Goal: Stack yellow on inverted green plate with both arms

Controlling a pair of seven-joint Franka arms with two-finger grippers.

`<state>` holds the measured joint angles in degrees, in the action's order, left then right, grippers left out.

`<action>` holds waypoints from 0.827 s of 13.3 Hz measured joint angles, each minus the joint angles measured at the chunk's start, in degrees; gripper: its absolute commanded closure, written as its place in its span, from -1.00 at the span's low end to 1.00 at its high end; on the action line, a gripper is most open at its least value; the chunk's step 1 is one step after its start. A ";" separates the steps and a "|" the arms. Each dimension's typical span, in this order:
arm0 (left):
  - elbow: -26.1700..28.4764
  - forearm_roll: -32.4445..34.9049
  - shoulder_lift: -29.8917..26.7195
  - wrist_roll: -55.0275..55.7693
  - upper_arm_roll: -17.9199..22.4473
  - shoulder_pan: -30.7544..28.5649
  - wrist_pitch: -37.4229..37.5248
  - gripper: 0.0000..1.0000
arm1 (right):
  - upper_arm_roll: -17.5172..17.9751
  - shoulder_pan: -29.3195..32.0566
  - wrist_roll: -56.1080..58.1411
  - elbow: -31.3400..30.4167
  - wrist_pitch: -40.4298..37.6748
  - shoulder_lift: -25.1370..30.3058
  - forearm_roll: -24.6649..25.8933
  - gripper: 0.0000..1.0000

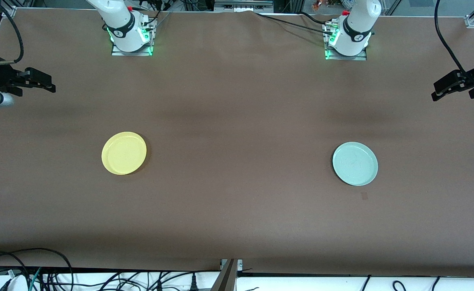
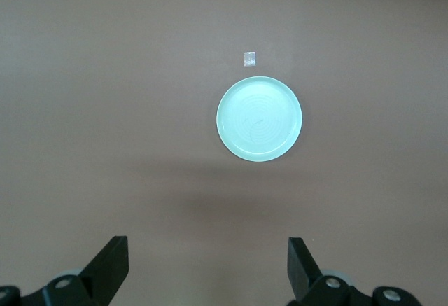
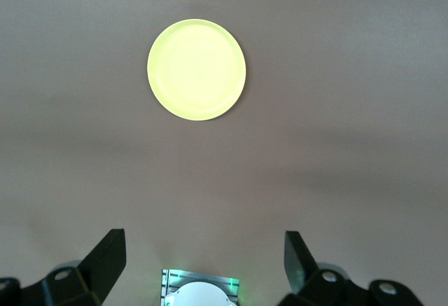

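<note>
The yellow plate (image 1: 124, 153) (image 3: 197, 68) lies rim up on the brown table, toward the right arm's end. The pale green plate (image 1: 355, 163) (image 2: 259, 119) lies toward the left arm's end, face down, with faint marks on its underside. The two plates are far apart. My right gripper (image 1: 45, 82) (image 3: 205, 246) hangs high over its end of the table, open and empty. My left gripper (image 1: 441, 89) (image 2: 208, 250) hangs high over its own end, also open and empty. Neither gripper touches a plate.
A small square mark (image 1: 364, 196) (image 2: 248, 58) sits on the table just nearer the front camera than the green plate. The right arm's base (image 1: 129, 36) (image 3: 201, 292) and the left arm's base (image 1: 348, 40) stand along the table's edge. Cables (image 1: 99, 279) run along the edge nearest the camera.
</note>
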<state>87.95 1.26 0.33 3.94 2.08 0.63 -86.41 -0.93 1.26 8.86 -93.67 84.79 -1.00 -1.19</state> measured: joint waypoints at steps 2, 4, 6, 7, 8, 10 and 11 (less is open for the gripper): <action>0.24 0.00 -0.22 0.00 0.00 0.00 0.00 -1.00 | 0.00 0.00 0.00 0.00 0.00 0.00 0.00 -1.00; 0.49 0.00 -0.64 0.00 0.00 0.00 -0.01 -1.00 | 0.00 0.00 0.00 0.00 0.00 0.00 0.00 -1.00; 0.55 0.00 -0.70 0.00 0.00 0.00 -0.10 -1.00 | 0.00 0.00 0.00 0.00 0.00 0.00 0.00 -1.00; 0.64 0.00 -0.70 0.00 0.00 0.00 -0.22 -1.00 | 0.00 0.00 0.00 0.00 0.00 0.00 0.00 -1.00; 0.72 0.00 -0.69 0.00 0.00 0.00 -0.48 -1.00 | 0.00 0.00 0.00 0.00 0.00 0.00 0.00 -1.00; 0.80 0.00 -0.69 0.00 0.00 0.00 -1.41 -1.00 | 0.00 0.00 0.00 0.00 0.00 0.00 0.00 -1.00; 0.80 0.00 -0.69 0.00 0.00 0.00 -1.49 -1.00 | 0.00 0.00 0.00 0.00 0.00 0.00 0.00 -1.00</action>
<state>88.75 1.26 -0.36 3.94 2.08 0.63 -87.90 -0.93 1.26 8.86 -93.67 84.79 -1.00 -1.19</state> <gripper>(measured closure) 0.000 0.000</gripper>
